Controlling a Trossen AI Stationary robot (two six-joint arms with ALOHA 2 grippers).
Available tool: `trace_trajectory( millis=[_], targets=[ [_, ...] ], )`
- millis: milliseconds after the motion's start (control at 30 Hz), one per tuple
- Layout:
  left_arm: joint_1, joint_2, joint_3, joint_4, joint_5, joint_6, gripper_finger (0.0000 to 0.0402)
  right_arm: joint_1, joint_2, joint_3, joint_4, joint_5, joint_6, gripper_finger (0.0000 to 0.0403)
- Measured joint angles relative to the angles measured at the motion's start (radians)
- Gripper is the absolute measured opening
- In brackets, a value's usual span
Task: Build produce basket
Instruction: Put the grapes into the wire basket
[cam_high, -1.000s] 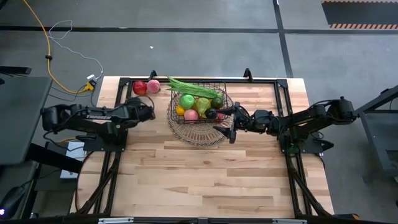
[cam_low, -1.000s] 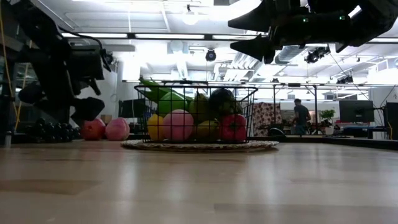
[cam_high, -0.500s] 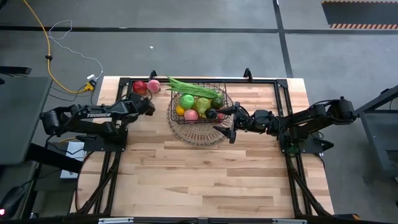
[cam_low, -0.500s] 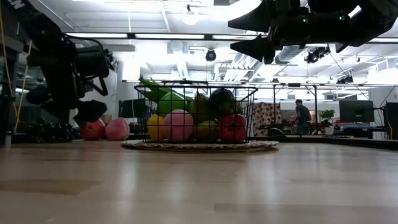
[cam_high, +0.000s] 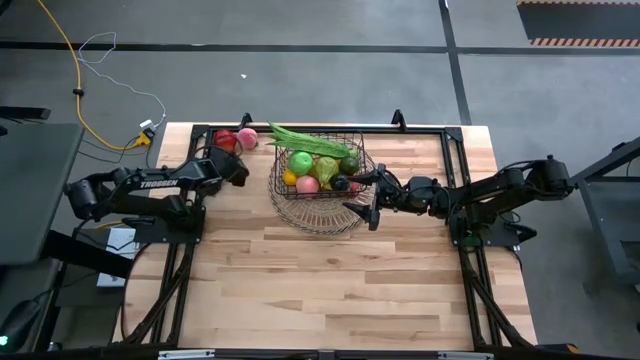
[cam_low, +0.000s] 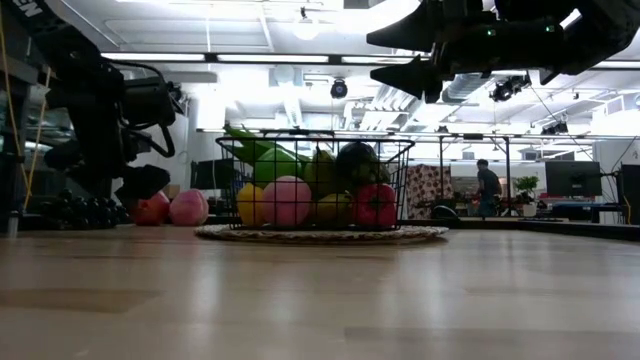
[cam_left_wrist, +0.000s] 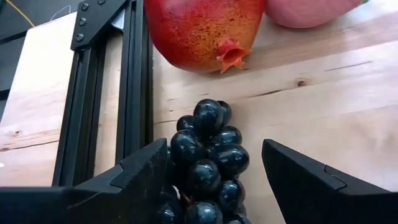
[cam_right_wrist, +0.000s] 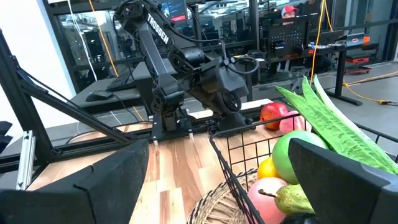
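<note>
1. Left gripper: its 2 dark fingers stand apart on either side of a bunch of dark grapes. 1 finger touches the bunch; the other shows a gap, so whether the grip has closed on it cannot be told.
2. Bunch of dark grapes: between the left fingers, lying on the wooden table beside the black frame rail. Judged soft and loosely jointed; single berries may detach. Best taken across the widest part of the cluster, with light pressure.
3. Pomegranate: just ahead of the left fingertips, crown toward the grapes, not touching them. Judged firm, heavy and round, so it could roll.
4. Pink fruit: beside the pomegranate, farther from the left gripper; its kind cannot be told.
5. Basket: dark wire mesh, standing on a round woven mat between the 2 arms. It already holds a green apple, a pink fruit, yellow and red pieces, and long green pods lying across the rim.
6. Right gripper: fingers spread wide and empty, hovering at the basket's near rim, above table level.
7. Remaining work, as judged: the grapes, pomegranate and pink fruit lie outside the basket.
</note>
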Motion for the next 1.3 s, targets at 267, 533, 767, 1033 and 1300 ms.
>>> trace_trajectory(
  millis=[267,533,767,1033,1300],
  targets=[
    [0.033,0.001,0.000,0.001,0.043,0.055,0.0250,0.000,0.000,0.000,0.000,0.000,0.000,0.0374],
    [0.044,0.001,0.000,-0.002,0.065,0.075,0.0250,0.000,0.000,0.000,0.000,0.000,0.000,0.0374],
    [0.044,0.001,0.000,-0.008,0.067,0.077,0.0234,0.000,0.000,0.000,0.000,0.000,0.000,0.0374],
    [0.044,0.001,0.001,-0.005,0.066,0.070,0.0162,0.000,0.000,0.000,-0.001,0.000,0.000,0.0374],
    [0.044,0.001,0.009,-0.001,0.067,0.070,0.0109,0.000,0.000,0.000,-0.015,0.000,-0.002,0.0374]
  ],
)
